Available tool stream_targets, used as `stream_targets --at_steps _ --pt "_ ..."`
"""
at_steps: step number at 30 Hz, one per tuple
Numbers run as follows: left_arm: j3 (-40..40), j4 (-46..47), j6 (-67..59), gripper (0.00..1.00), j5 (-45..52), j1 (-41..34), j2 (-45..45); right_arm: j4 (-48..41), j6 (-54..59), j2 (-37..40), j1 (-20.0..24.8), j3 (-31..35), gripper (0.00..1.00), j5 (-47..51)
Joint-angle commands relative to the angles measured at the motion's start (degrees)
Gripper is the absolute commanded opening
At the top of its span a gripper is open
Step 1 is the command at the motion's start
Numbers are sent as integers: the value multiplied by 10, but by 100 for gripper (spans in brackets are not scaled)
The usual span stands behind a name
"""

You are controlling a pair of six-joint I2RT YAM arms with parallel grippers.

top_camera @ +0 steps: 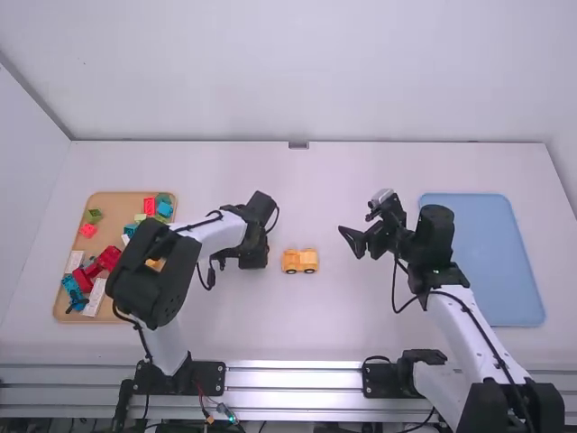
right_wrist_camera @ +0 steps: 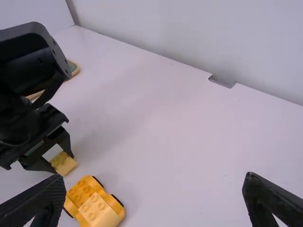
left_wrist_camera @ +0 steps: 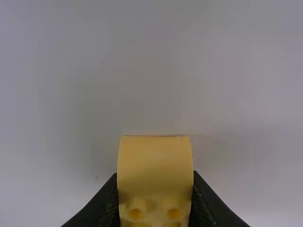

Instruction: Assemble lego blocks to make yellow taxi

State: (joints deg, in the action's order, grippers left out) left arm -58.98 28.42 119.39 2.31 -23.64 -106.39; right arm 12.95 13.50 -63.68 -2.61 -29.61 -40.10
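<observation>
Left tool (top_camera: pixel 254 258) pinches a yellow block (left_wrist_camera: pixel 155 165) — right tool (top_camera: pixel 356 222) spread.
A wheeled yellow piece (top_camera: pixel 299 261) sits between them — on the bench (top_camera: pixel 297 329).

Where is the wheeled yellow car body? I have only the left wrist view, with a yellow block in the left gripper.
Observer: In the high view, the car body stands on the table just right of the left gripper.
Operator: Is the right gripper holding anything?
Observer: No, in the right wrist view the right gripper is open, its fingers wide apart.
Operator: Where are the spare parts?
Observer: More blocks lie on a tan tray on the left side of the table in the high view.
</observation>
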Motion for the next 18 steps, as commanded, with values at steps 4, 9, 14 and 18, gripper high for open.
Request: stream_targets --at_steps 4,9,14,18 --pt "4 14 15 3 -6 2 -5 1 -2 3 0 4 98 -6" --pt "4 11 4 59 -18 2 -5 1 -2 3 0 4 98 -6" --pt "4 11 1 99 -17 5 -5 1 -2 3 0 4 98 -6" --pt "4 9 -9 99 -19 2 -4 1 -2 2 0 4 98 -6"
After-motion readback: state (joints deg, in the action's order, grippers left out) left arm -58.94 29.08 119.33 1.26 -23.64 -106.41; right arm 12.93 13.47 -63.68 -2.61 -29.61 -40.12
